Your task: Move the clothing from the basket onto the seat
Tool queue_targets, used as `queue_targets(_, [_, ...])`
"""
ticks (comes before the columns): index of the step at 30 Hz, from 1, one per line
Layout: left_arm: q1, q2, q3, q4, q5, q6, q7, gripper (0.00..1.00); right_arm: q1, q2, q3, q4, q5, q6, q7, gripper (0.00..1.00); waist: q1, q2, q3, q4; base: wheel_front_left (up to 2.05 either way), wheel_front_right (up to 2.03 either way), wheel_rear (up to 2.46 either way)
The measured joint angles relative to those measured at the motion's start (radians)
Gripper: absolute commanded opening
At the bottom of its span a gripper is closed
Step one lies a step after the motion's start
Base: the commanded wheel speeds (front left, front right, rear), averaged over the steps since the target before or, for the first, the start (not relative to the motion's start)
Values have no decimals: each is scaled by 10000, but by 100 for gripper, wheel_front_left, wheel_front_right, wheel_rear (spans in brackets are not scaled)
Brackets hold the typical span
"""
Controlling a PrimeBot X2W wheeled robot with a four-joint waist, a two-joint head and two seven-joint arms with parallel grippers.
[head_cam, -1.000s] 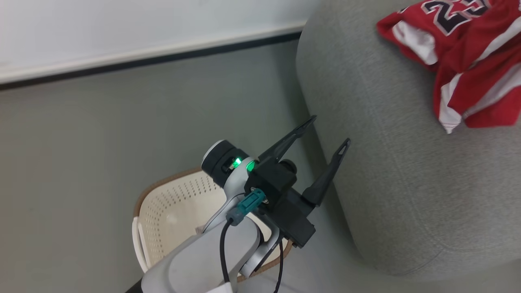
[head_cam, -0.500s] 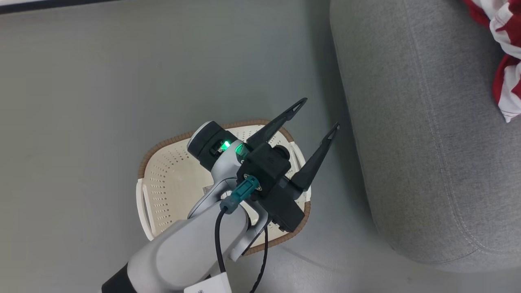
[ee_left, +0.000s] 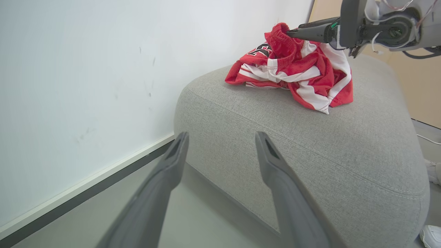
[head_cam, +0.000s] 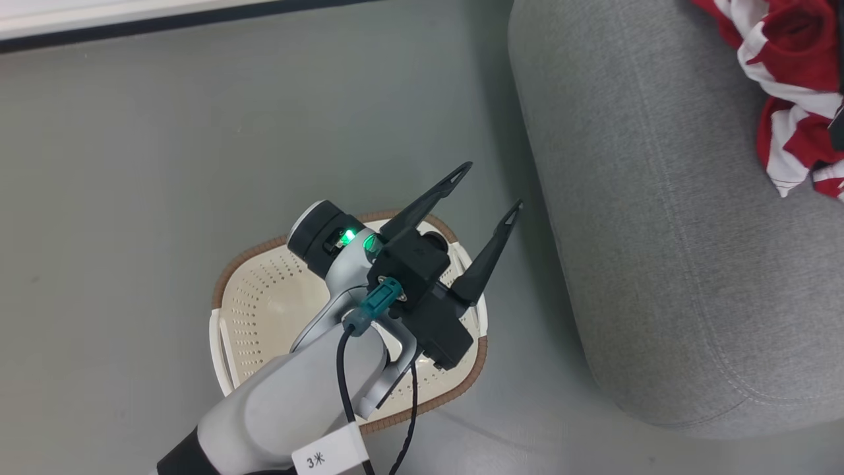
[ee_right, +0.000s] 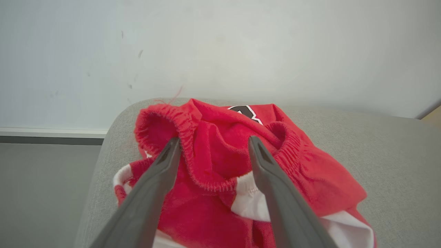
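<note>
The red clothing (head_cam: 791,53) with white stripes lies bunched on the big grey seat (head_cam: 659,231). In the right wrist view my right gripper (ee_right: 213,140) stands open, its fingers straddling a red elastic hem of the clothing (ee_right: 220,162) on the seat (ee_right: 396,155). The left wrist view shows that right gripper (ee_left: 293,32) at the top of the clothing (ee_left: 303,72). My left gripper (head_cam: 489,190) is open and holds nothing, hanging over the cream basket (head_cam: 250,316) beside the seat. Its fingers (ee_left: 172,162) point at the seat (ee_left: 310,137). The arm hides part of the basket's inside; what shows holds nothing.
The basket stands on grey floor (head_cam: 165,165), close to the seat's rounded end. A white wall (ee_left: 86,69) with a dark baseboard (head_cam: 165,26) runs behind. White shoes (ee_left: 430,234) and a thin cable (ee_left: 427,139) lie on the floor past the seat.
The head camera has swung down and sideways, so the basket shows more fully and the clothing sits at the picture's top right edge. My left gripper stays open over the basket.
</note>
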State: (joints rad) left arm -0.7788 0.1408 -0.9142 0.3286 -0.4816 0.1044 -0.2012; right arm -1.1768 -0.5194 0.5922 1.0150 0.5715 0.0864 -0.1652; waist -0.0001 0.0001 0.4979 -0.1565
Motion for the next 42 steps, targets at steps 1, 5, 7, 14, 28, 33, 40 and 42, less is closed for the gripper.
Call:
queue_targets(1, [16,0,23,61,-31,-2,-29,100,70,38,69,29,-12,23,-82,100,0,0,-70,-26,0,0,0])
queue_targets(5, [130,-8,125,374,-190,-88,-132,100,377,222,242,173,-63,119,-316,100,0,0,-397,-136,0,0,0])
queue_targets(7, [219,-25,270,500,-263,-88,-209,100,541,278,316,213,-105,134,-412,100,0,0,-593,-187,0,0,0])
queue_targets(14, [660,-180,800,903,-792,-79,-359,100,1102,531,491,259,-163,199,-650,100,-1,-1,-1417,-306,0,0,0])
queue_targets(28, [1992,-217,2134,1682,-1542,54,-483,100,2919,1097,362,36,105,242,-832,100,-2,-2,-3346,8,0,0,0])
queue_targets(33, [2915,176,2612,1758,-1676,113,-483,100,3679,1467,320,-272,199,236,-840,100,-2,-2,-3998,293,0,0,0])
queue_targets(40, [4112,594,3379,1342,-1873,192,-483,100,4948,1776,146,-1129,384,19,-840,100,-2,-3,-4772,746,0,0,0])
queue_targets(42, [4490,740,3632,1154,-1860,194,-485,100,5278,1877,81,-1475,430,-142,-840,100,-1,-3,-4944,873,0,0,0])
